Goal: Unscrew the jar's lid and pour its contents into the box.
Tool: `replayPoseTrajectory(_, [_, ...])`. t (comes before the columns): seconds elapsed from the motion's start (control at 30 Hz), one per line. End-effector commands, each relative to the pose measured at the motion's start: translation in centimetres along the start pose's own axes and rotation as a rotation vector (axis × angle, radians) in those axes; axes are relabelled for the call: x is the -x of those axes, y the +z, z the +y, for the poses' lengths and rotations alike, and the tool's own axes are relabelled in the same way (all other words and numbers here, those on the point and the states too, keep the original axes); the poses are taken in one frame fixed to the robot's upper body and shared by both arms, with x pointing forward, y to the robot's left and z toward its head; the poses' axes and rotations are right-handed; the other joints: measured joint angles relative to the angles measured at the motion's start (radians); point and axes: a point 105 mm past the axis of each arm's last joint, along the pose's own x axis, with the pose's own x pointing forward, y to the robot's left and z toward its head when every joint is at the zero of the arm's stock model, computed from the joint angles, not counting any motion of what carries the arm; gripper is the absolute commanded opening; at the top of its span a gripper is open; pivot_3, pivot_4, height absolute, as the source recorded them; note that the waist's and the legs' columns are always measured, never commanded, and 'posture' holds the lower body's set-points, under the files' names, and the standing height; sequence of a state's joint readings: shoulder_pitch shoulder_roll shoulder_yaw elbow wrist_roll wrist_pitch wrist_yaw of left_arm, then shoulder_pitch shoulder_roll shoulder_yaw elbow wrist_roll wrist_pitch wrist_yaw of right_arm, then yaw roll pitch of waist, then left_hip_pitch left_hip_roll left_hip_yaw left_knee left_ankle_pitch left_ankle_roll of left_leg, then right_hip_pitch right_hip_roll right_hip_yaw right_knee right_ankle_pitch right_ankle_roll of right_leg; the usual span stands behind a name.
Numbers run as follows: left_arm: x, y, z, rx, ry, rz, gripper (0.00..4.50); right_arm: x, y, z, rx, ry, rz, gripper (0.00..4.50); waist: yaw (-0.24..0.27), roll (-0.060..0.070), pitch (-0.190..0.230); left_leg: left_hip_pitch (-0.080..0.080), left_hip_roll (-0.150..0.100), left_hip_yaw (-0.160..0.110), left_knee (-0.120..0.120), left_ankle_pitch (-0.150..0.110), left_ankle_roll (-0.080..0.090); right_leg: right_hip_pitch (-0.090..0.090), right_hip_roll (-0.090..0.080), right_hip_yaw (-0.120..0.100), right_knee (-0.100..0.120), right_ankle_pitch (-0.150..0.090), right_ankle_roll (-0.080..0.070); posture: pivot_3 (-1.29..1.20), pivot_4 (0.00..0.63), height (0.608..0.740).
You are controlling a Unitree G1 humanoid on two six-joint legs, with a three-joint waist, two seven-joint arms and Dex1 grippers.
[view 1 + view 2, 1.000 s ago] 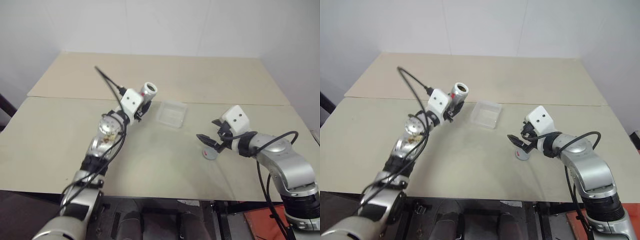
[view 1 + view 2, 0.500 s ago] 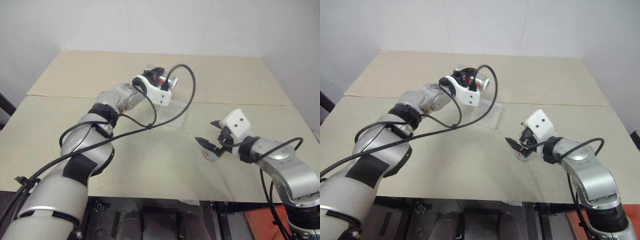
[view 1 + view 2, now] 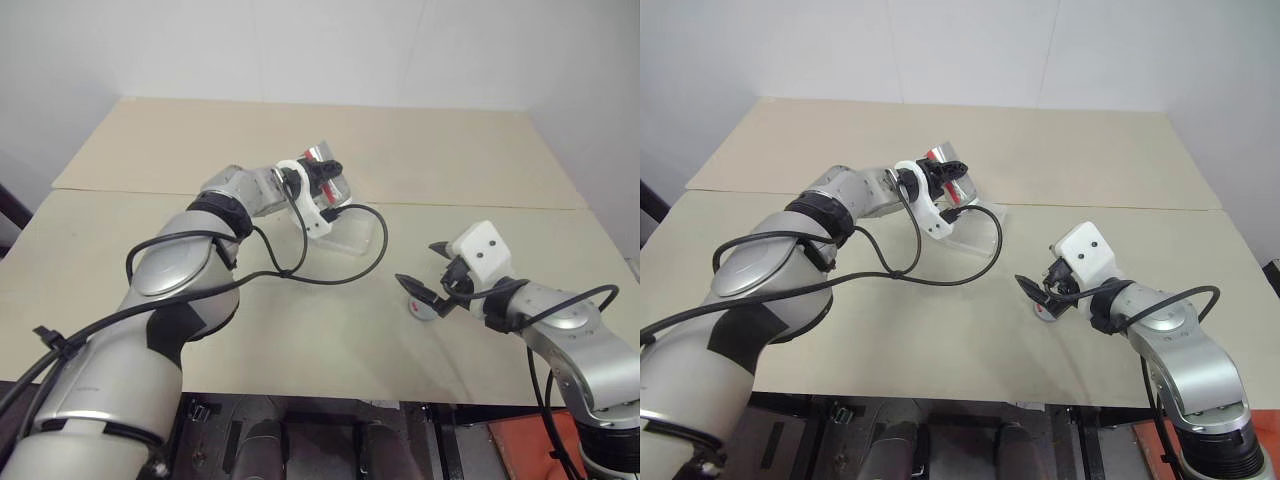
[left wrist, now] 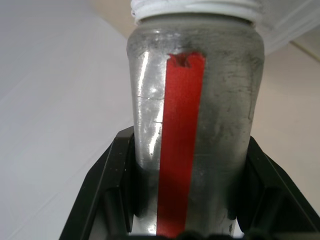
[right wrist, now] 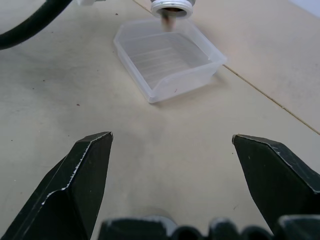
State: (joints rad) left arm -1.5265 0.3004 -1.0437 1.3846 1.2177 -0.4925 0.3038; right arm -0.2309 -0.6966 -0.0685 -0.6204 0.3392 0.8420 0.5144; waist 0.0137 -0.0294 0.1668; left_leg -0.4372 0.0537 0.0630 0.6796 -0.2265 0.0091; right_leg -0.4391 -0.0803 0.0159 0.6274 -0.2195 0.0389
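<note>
So the small silvery-grey cylindrical jar with the red stripe down its side (image 4: 192, 135) is up in the air, tipped over so its open white-threaded mouth hangs above the shallow clear plastic box with rounded corners (image 5: 170, 62). In the right wrist view you can see a little brownish bit right at the mouth, just over the far wall of the box, though I can't tell what it is. The left gripper (image 3: 322, 178) has its black jaws clamped on the jar body, one on each side, and the arm reaches in across the beige worktop (image 3: 300, 320) with a black cable (image 3: 330, 270) looping down off the wrist.

The box itself sits on the worktop just in front of the seam (image 3: 480, 208) between the two boards, roughly mid-table.

The small flat round grey lid with a red mark (image 3: 420, 306) lies flat on the worktop off to the right of the box, well apart from it. The right gripper (image 3: 425, 285) hovers just over that lid with its jaws spread wide, pinching nothing. Plain white wall (image 3: 320, 50) behind it all.
</note>
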Motion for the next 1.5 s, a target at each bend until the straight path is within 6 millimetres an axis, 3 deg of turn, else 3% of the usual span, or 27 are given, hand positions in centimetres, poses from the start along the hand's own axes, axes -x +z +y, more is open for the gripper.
replayPoseTrajectory(0.03, [0.0, -1.3, 1.9, -0.009, 0.048, 0.031, 2.14, 0.5, 1.1, -0.5, 0.019, -0.028, -0.037, 4.45, 0.0, 0.0, 0.0, 0.0, 0.0, 0.0, 0.0, 0.0, 0.0, 0.0, 0.0, 0.0, 0.0, 0.0, 0.0, 0.0, 0.15, 0.74])
replayPoseTrajectory(0.13, [0.1, -1.7, 1.7, 0.103, 0.054, 0.065, 2.14, 0.3, 0.9, -0.4, 0.019, -0.025, -0.031, 4.45, 0.0, 0.0, 0.0, 0.0, 0.0, 0.0, 0.0, 0.0, 0.0, 0.0, 0.0, 0.0, 0.001, 0.0, 0.0, 0.0, 0.15, 0.74])
replayPoseTrajectory(0.23, [0.4, -2.3, 1.1, 0.381, 0.062, 0.123, 2.14, 0.2, 0.7, -0.3, 0.012, -0.025, -0.026, 4.45, -0.001, 0.0, 0.0, 0.0, 0.0, 0.0, 0.001, 0.0, 0.0, 0.0, -0.001, 0.0, 0.001, 0.0, 0.0, 0.0, 0.15, 0.74])
replayPoseTrajectory(0.37, [1.2, -3.2, -0.5, 0.843, 0.105, 0.196, 2.14, 0.2, 0.4, -0.4, -0.002, -0.034, -0.023, 4.45, -0.005, 0.0, 0.0, 0.0, -0.001, 0.0, 0.002, 0.0, 0.0, 0.0, -0.001, 0.0, 0.002, 0.0, 0.0, 0.0, 0.15, 0.74])
replayPoseTrajectory(0.47, [1.9, -3.6, -1.9, 1.403, 0.233, 0.205, 2.14, 0.2, 0.2, -0.5, -0.006, -0.038, -0.018, 4.45, -0.006, 0.0, 0.0, 0.0, 0.0, 0.0, 0.003, 0.0, 0.0, 0.0, -0.001, 0.0, 0.004, 0.0, 0.0, 0.0, 0.15, 0.74])
replayPoseTrajectory(0.53, [2.5, -3.8, -2.6, 1.681, 0.339, 0.177, 2.14, 0.2, 0.0, -0.6, -0.01, -0.04, -0.015, 4.45, -0.005, 0.0, 0.0, 0.0, 0.0, -0.001, 0.004, 0.0, 0.0, 0.001, -0.001, -0.001, 0.005, 0.0, 0.0, 0.0, 0.15, 0.74])
replayPoseTrajectory(0.7, [3.9, -3.2, -3.8, 2.105, 0.603, 0.074, 2.14, -0.2, -0.2, -0.6, -0.016, -0.034, -0.012, 4.45, -0.002, 0.001, 0.0, 0.0, -0.001, -0.002, 0.008, 0.0, 0.001, 0.002, -0.001, -0.001, 0.006, 0.002, 0.002, 0.0, 0.15, 0.74])
replayPoseTrajectory(0.97, [6.8, 2.7, -4.7, 2.208, 0.688, 0.039, 2.14, -1.3, -0.5, -0.1, -0.017, 0.008, -0.01, 4.45, -0.006, 0.001, -0.001, 0.001, -0.001, -0.003, 0.014, 0.0, 0.001, 0.004, -0.002, 0.0, 0.011, 0.003, 0.003, 0.0, 0.15, 0.74])
replayPoseTrajectory(1.1, [8.0, 4.1, -5.6, 2.269, 0.737, 0.114, 2.14, -1.6, -0.4, -0.1, -0.016, 0.018, -0.014, 4.45, -0.002, 0.001, -0.001, 0.006, -0.001, -0.003, 0.015, 0.001, 0.002, 0.007, -0.001, 0.0, 0.014, 0.003, 0.002, 0.0, 0.15, 0.74])
replayPoseTrajectory(1.2, [8.3, 5.7, -7.2, 2.292, 0.659, 0.186, 2.14, -1.7, -0.4, -0.2, -0.013, 0.02, -0.014, 4.45, -0.004, 0.001, -0.001, 0.016, -0.001, -0.004, 0.014, 0.001, 0.002, 0.018, -0.001, 0.0, 0.012, 0.003, 0.002, 0.0, 0.15, 0.74])
replayPoseTrajectory(1.3, [8.3, 7.2, -9.1, 2.296, 0.534, 0.274, 2.14, -1.8, -0.4, -0.1, -0.01, 0.024, -0.013, 4.45, -0.005, 0.002, -0.001, 0.016, -0.001, -0.004, 0.014, 0.001, 0.002, 0.018, -0.001, 0.0, 0.012, 0.003, 0.002, 0.0, 0.15, 0.74])
replayPoseTrajectory(1.5, [8.2, 8.1, -10.4, 2.34, 0.468, 0.354, 2.14, -1.9, -0.5, 0.0, -0.004, 0.025, -0.009, 4.45, -0.005, 0.002, -0.003, 0.016, -0.001, -0.004, 0.014, 0.001, 0.002, 0.018, -0.001, 0.0, 0.012, 0.003, 0.002, 0.0, 0.15, 0.74])
